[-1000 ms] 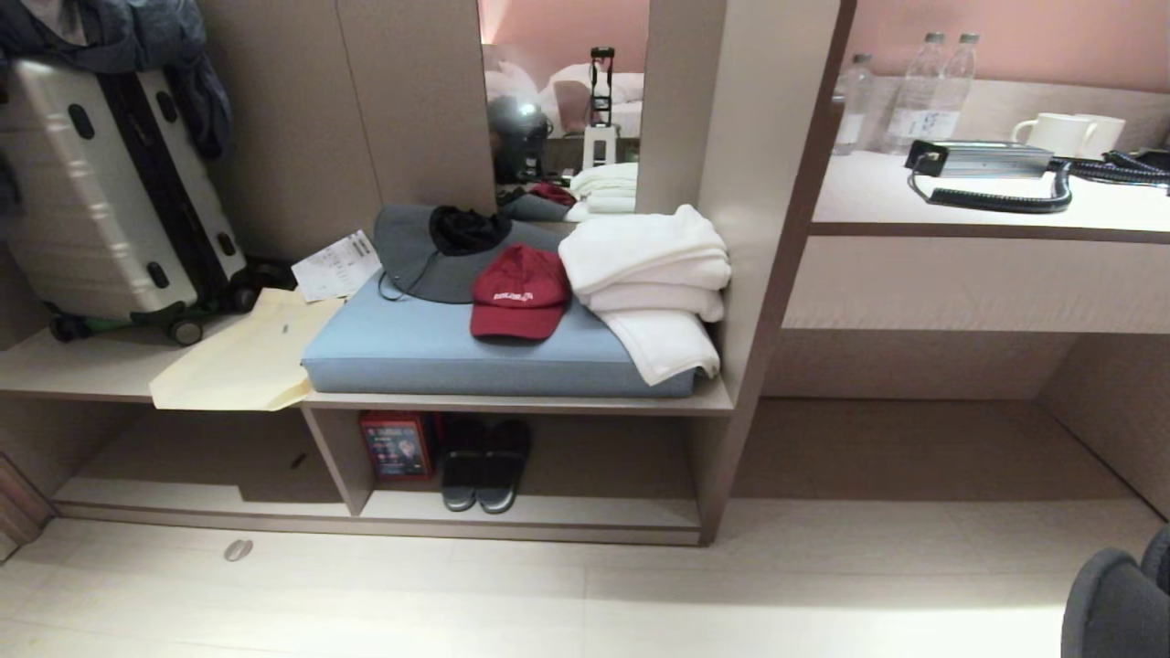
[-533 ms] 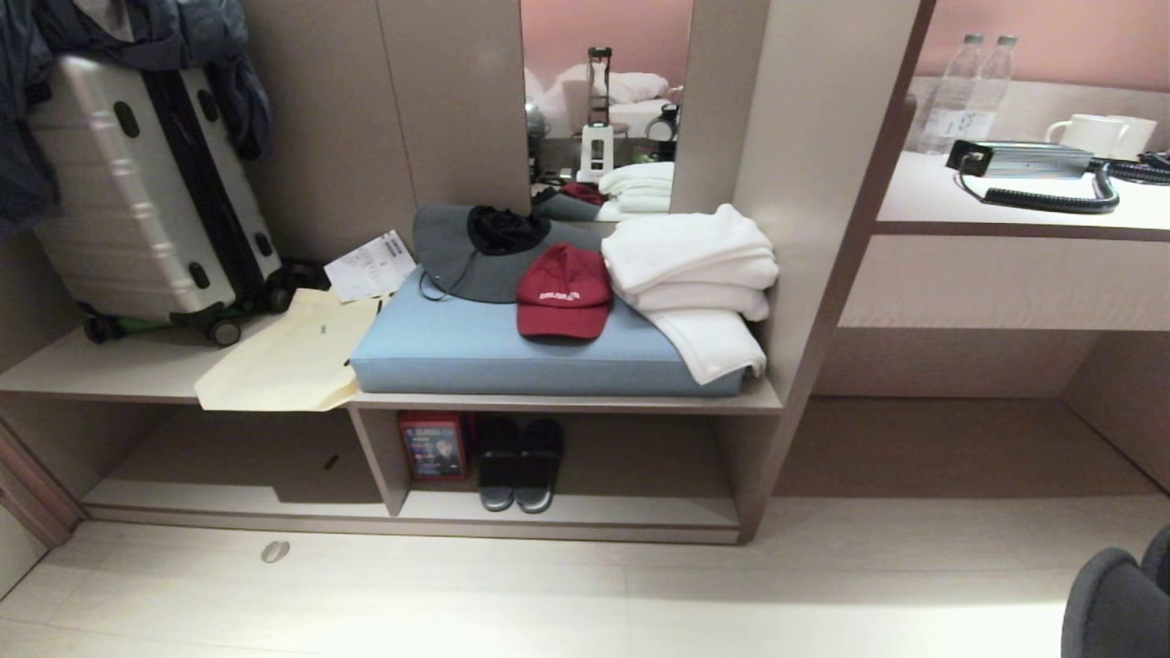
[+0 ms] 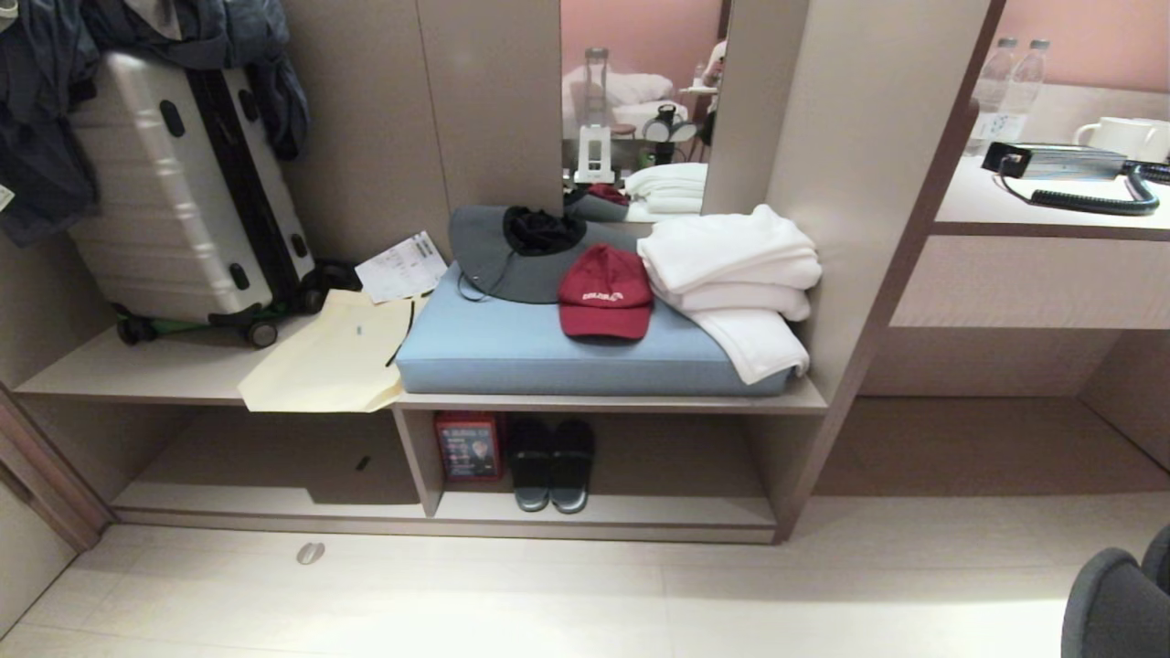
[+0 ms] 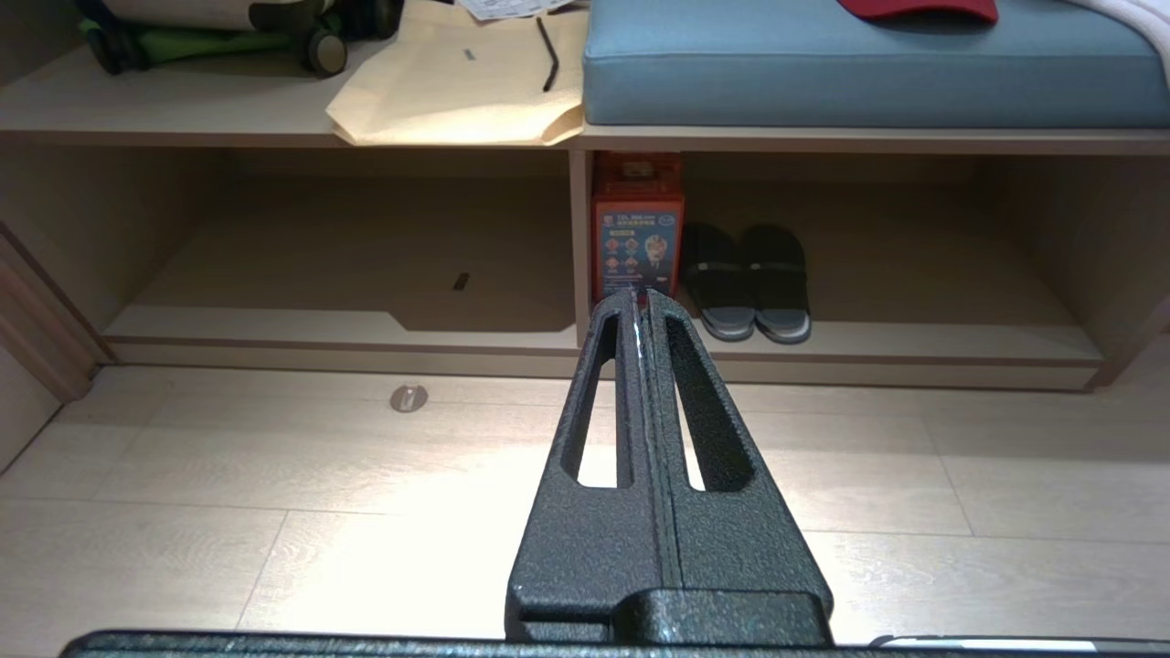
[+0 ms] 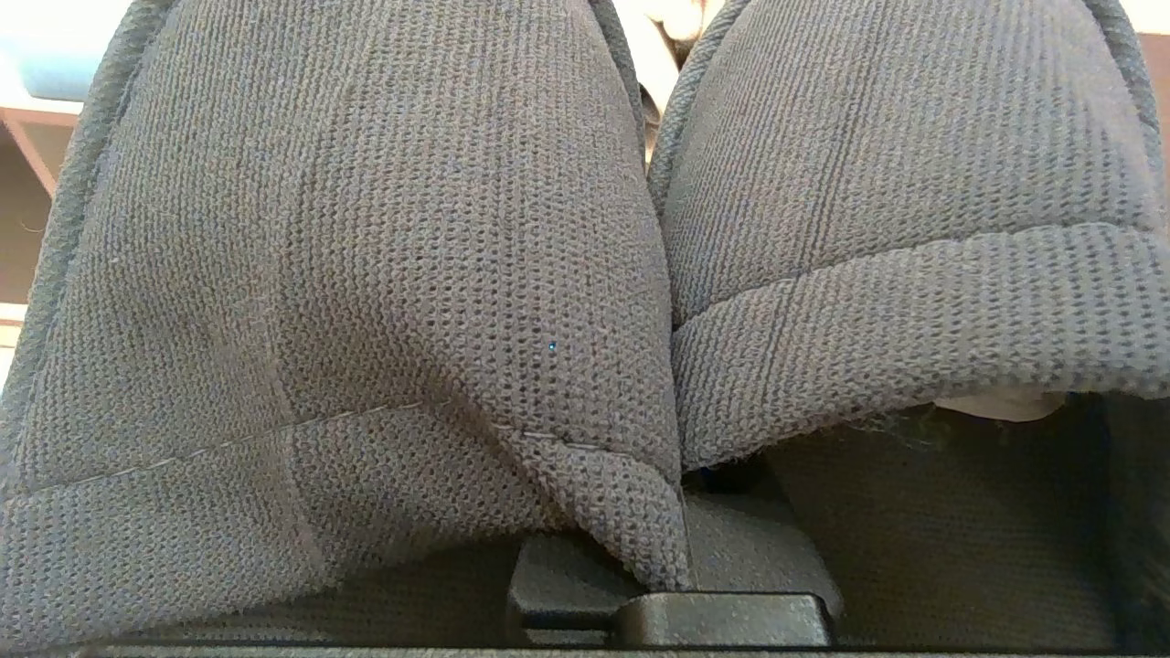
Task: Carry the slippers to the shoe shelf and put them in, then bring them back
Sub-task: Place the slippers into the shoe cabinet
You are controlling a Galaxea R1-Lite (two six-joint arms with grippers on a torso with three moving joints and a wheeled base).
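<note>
Slides (image 3: 551,464): in the shelf (image 3: 603,510), right compartment, side by side and touching, flat on the base board. They lie toward that compartment's left end, reaching near its front edge.
Red box (image 3: 469,445): same compartment, upright against the divider (image 3: 416,452), just beside the slides.
Left compartment: one small dark scrap (image 3: 363,463) about midway back.
Shelf top, right part: a blue cushion (image 3: 548,352) carries a red cap (image 3: 604,292) in the middle. A grey hat (image 3: 521,251) lies at its back edge and stacked white towels (image 3: 731,274) at its right end, one hanging over the front corner.
Shelf top, left part: a silver suitcase (image 3: 183,183) leans at the back. A yellow bag (image 3: 334,366) overhangs the front edge and a printed sheet (image 3: 402,267) lies behind it.
Counter (image 3: 1005,206): to the right, higher up, with bottles (image 3: 1005,82), white cups (image 3: 1120,137) and a box with a coiled cord (image 3: 1051,160).
Floor: a small metal disc (image 3: 310,552) before the left compartment.
Left end effector (image 4: 643,302): fingers pressed together, empty, over the floor and pointing at the divider, well apart from the slides.
Right end effector (image 5: 681,585): fingers hidden under grey fabric; pressed together on a knit pair (image 5: 366,274). That pair fills the right wrist view and shows at the head view's lower right corner.
</note>
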